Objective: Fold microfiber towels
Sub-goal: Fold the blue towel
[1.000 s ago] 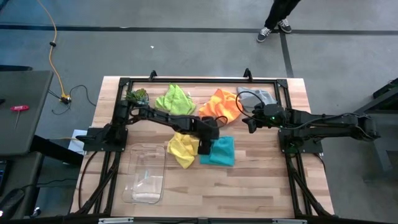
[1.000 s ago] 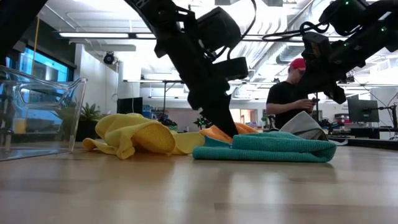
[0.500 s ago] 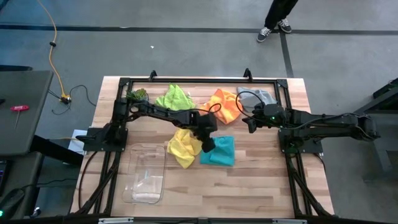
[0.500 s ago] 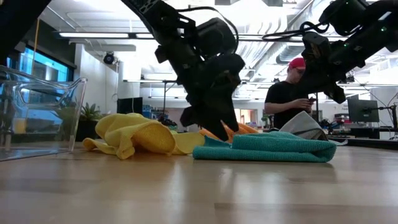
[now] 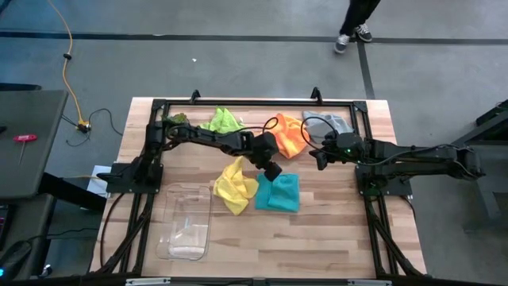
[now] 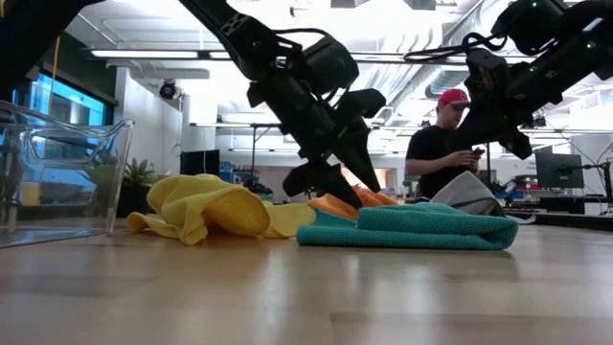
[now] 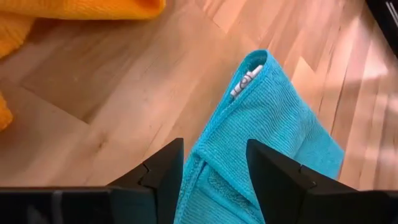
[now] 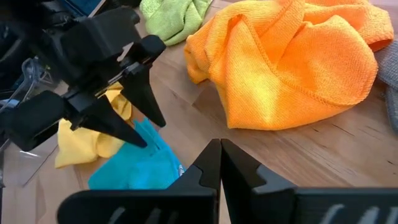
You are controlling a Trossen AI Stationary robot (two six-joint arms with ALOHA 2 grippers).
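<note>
left end effector open, empty, just above the teal towel — right end effector closed.

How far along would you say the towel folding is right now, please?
Done: the teal towel lies folded flat. In hand: nothing; the left gripper hangs open above it, the right gripper waits shut. Left: yellow, orange, lime green and grey towels, all crumpled.

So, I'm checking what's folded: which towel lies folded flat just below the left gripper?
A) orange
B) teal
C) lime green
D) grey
B: the teal towel lies as a neat folded rectangle under the open left gripper; the orange towel is crumpled.
</note>
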